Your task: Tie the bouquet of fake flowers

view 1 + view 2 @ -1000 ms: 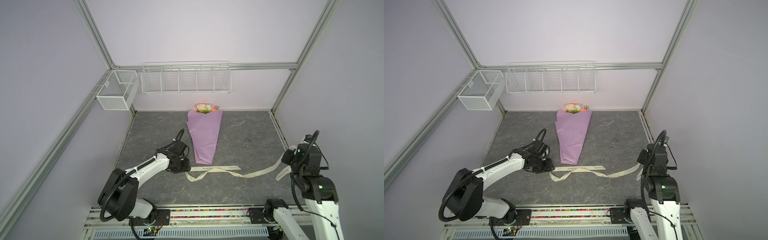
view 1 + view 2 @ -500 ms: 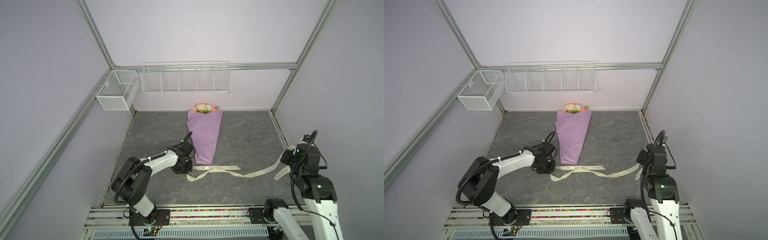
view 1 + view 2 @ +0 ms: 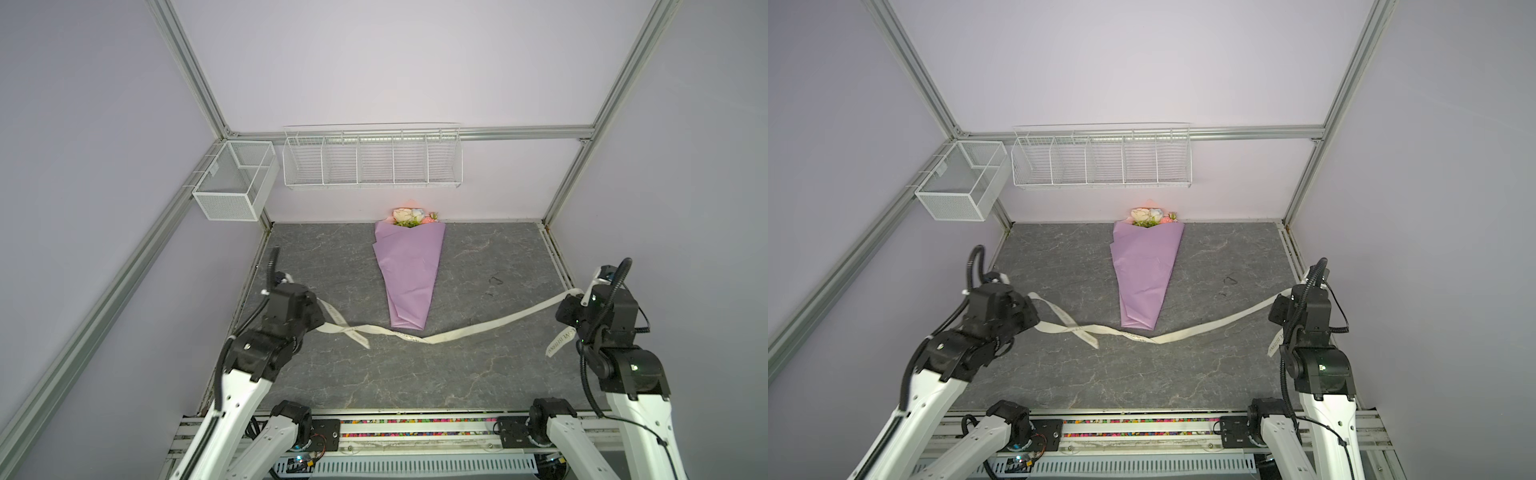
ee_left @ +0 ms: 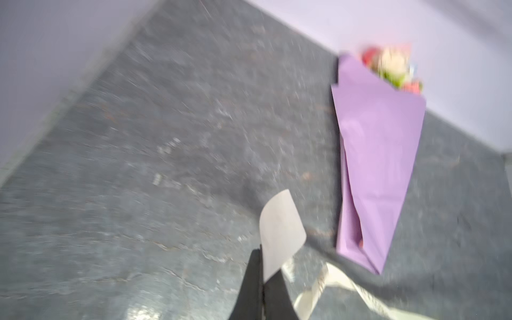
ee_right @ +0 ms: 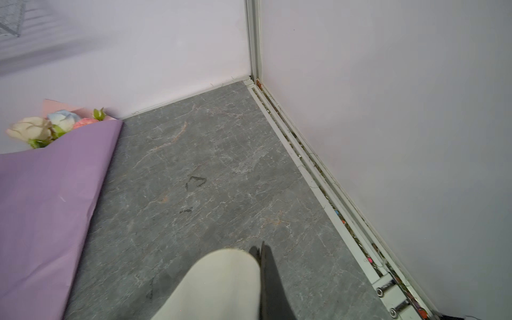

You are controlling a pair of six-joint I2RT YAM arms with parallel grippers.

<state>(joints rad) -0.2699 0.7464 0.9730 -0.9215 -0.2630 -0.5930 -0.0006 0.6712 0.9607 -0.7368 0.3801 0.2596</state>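
**STATUS SHEET: RIBBON HELD AT BOTH ENDS, BOUQUET AT THE REAR**

1. Left gripper (image 4: 261,259). It is raised over the near left part of the grey tabletop (image 3: 436,382). The jaws are clenched on the cream ribbon (image 3: 465,330), and a short length of it stands up past the fingertips in the left wrist view. That view is blurred.

2. Right gripper (image 5: 261,250). It is raised at the near right edge of the tabletop. The jaws are pinched together on the other end of the ribbon. In both top views a short printed tail hangs below the gripper.

3. Ribbon. In both top views it sags from each gripper down to the tabletop. Its lowest run lies across the middle. Near the left gripper two strands cross, and a loose end lies on the surface toward the front. The run passes just beside the narrow tip of the wrapping paper (image 3: 409,274). Whether it touches the tip cannot be told.

4. Bouquet of fake flowers (image 3: 411,217). It lies flat in the lilac wrapping paper cone at the centre rear. The blooms are against the back wall (image 3: 374,62) and the narrow tip points toward the front. Neither gripper touches it.

5. Rear fixtures. A wire rack (image 3: 372,160) is mounted on the back wall above the blooms. A mesh basket (image 3: 230,185) is mounted at the left rear corner.
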